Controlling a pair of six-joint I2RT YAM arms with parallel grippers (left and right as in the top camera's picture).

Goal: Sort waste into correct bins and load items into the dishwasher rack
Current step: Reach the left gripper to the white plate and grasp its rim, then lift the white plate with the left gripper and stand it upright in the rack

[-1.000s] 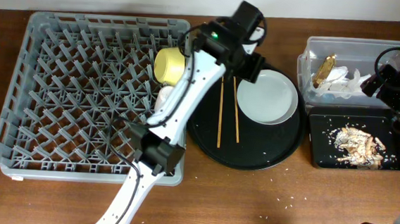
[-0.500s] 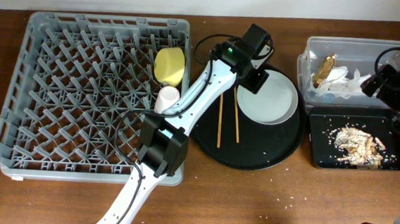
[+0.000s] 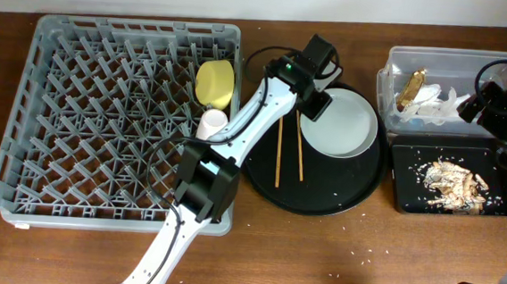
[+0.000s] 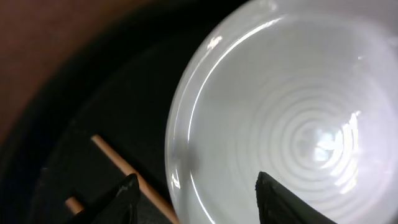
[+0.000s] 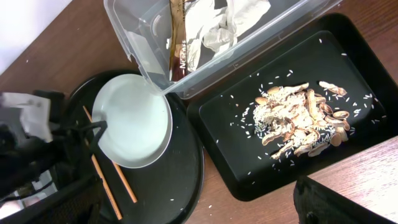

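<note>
Left gripper is over the plate, jaws wide, nothing held. 1 finger is outside the rim and 1 is over the plate's inside. It straddles the left edge, likely because a flat plate offers only its rim to pinch.

The plate lies flat on the round tray, right of the 2 chopsticks, its rim over one of them.

Rack: bowl stands on edge between pegs, so it can drain. Cup sits just beside it.

Waste looks sorted. Wrapper and napkins are in the tub. Scraps are in the flat tray.

Right gripper hangs above the bins, jaws wide and empty, well apart from the left arm's work.

Plate and chopsticks are not yet loaded.
</note>
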